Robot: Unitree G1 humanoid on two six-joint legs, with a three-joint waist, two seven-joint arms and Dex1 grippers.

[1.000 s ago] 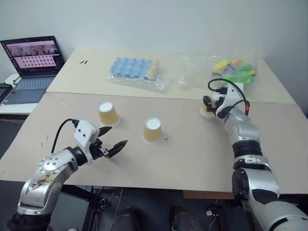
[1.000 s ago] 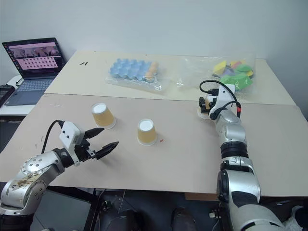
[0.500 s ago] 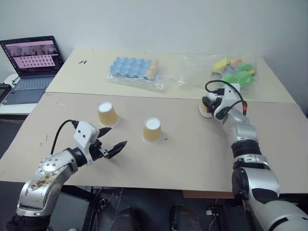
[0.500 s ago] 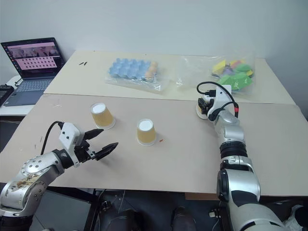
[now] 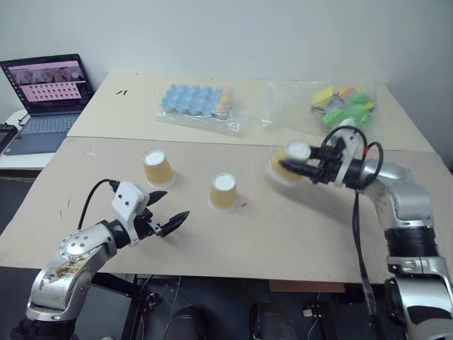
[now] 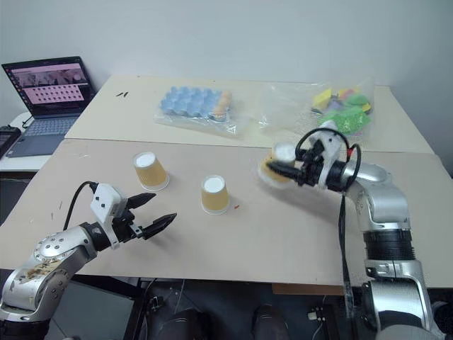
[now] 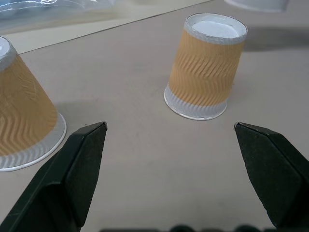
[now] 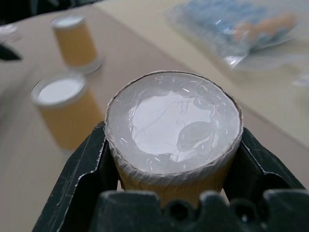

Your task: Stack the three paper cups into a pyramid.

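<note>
Both head views looked forward and down over the whole desk [image 5: 283,234], sharing nearly the same scene. Left wrist view sat low, close to two cups [image 7: 205,67]. Right wrist view looked very close at one cup [image 8: 174,130].

Three small tapered paper cups, tan-orange ribbed sides with white rims and white bases. The left cup [image 5: 158,168] stands upside down on the bench [image 5: 283,227], wide rim down, leaning slightly. The middle cup [image 5: 224,192] stands inverted too, well apart from it, nearer the bench's centre. The third cup [image 5: 289,161] is off the bench, upside down, somewhat tilted and blurred, clamped at its sides by the right claw [image 5: 296,168], white base facing the wrist camera.
</note>
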